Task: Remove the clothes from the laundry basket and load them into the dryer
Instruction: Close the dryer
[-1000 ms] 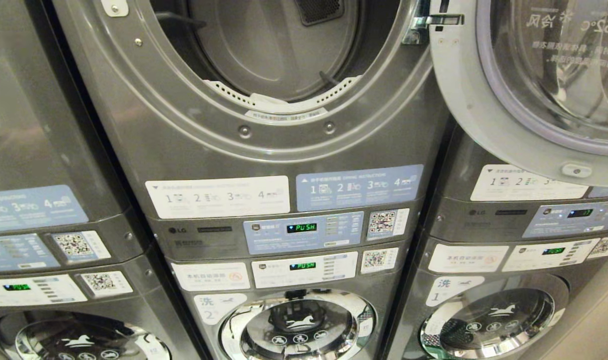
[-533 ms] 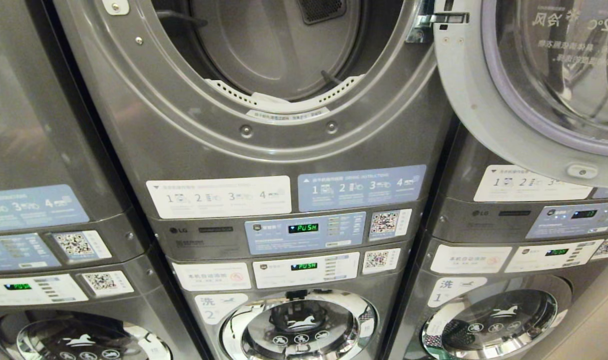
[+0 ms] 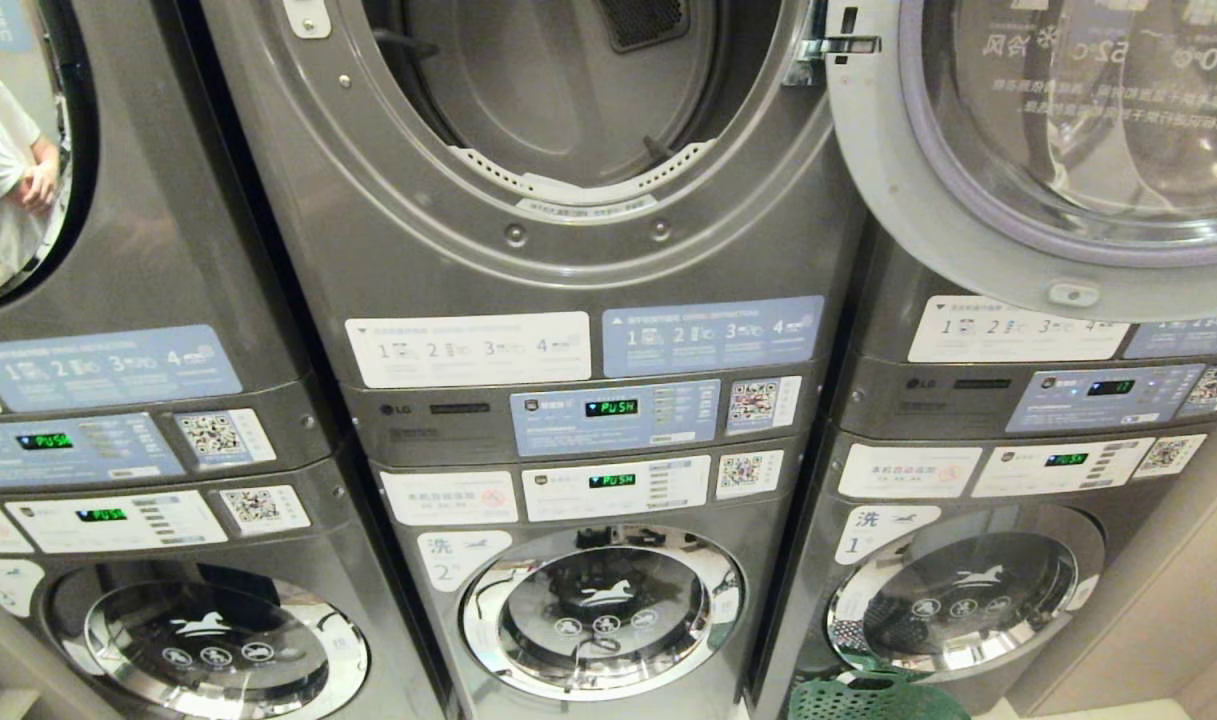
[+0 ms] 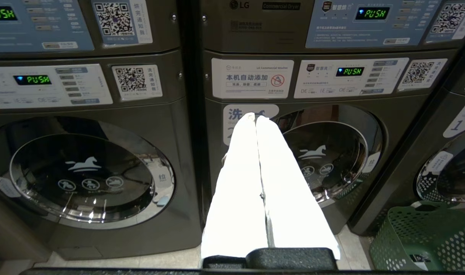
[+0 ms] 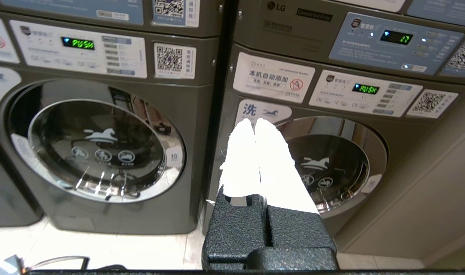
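At the far left, a dryer window is showing the reflection of a person in a white top. Below it, a washer door is shining like a mirror.

In the middle, the dryer is standing with its round mouth open, and its drum is looking grey and bare inside. A small green sign under it is glowing with the word PUSH. Under that, the middle washer is sitting with its door shut.

The left gripper is pointing at that middle washer, low down, with its two white fingers pressed together and nothing between them.

To the right, the dryer door is hanging wide open over the next machine. The right gripper is pointing at the right-hand washer, and its white fingers are squeezed together too, gripping nothing.

The laundry basket is sitting on the floor in front of the right-hand washer, down at the bottom right of the head view. It is dark green with lots of round holes. I cannot tell what is lying inside it.
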{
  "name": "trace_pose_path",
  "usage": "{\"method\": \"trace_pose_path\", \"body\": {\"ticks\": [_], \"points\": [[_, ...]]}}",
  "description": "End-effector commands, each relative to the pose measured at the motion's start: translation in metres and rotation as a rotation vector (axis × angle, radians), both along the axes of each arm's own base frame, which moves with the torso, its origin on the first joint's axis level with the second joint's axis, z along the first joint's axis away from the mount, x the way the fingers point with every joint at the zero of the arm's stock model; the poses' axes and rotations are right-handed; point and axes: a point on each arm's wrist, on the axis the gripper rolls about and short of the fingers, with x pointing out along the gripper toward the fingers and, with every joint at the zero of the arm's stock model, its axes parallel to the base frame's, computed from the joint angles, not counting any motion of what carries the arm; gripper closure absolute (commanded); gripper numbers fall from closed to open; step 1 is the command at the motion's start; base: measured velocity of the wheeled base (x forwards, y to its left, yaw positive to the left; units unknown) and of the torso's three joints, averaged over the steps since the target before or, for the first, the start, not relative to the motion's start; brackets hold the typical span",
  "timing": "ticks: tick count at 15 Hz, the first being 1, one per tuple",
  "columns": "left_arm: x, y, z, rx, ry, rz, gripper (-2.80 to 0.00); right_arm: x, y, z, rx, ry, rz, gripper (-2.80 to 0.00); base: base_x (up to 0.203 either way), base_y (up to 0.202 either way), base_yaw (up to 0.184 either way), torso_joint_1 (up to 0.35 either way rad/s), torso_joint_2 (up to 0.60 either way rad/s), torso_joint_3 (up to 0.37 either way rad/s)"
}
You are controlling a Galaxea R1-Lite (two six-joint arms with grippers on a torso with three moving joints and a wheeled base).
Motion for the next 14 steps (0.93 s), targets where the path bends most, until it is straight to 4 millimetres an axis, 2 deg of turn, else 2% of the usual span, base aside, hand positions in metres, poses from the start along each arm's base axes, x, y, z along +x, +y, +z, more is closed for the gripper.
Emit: {"method": "trace_pose_path", "body": {"ticks": [1,4,6,7,9,10,12,14], "points": [[0.000,0.000,0.000,-0.001,0.001,0.000,0.00,0.000,0.000,0.000,-0.001,0.001,0.001,0.00,-0.199,0.000,0.000,0.006,0.01,-0.006],[0.000,0.000,0.000,-0.001,0.000,0.000,0.00,0.000,0.000,0.000,-0.004,0.001,0.005,0.00,-0.186,0.000,0.001,0.000,0.00,0.002],[0.000,0.000,0.000,-0.001,0.001,0.001,0.00,0.000,0.000,0.002,-0.011,-0.008,-0.002,0.00,-0.050,0.000,-0.004,-0.006,0.00,0.001],[0.000,0.000,0.000,-0.001,0.000,0.001,0.00,-0.003,0.000,0.011,-0.011,-0.036,-0.010,0.00,0.000,0.000,0.000,0.000,0.00,0.000],[0.000,0.000,0.000,-0.001,0.001,0.000,0.00,-0.007,-0.001,0.050,-0.006,-0.090,-0.040,0.00,0.000,0.000,0.000,0.013,0.00,-0.006],[0.000,0.000,0.000,-0.001,0.000,0.000,0.00,-0.002,-0.001,0.069,0.004,-0.068,-0.062,0.00,0.000,0.000,0.000,0.000,0.00,0.000],[0.000,0.000,0.000,-0.001,0.001,0.000,0.00,0.030,-0.003,0.109,0.068,0.051,-0.139,0.00,0.000,0.000,0.000,0.000,0.00,0.000],[0.000,0.000,0.000,-0.001,0.001,0.001,0.00,0.078,-0.006,0.133,0.180,0.179,-0.248,0.00,0.000,0.000,0.000,0.000,0.00,0.000]]}}
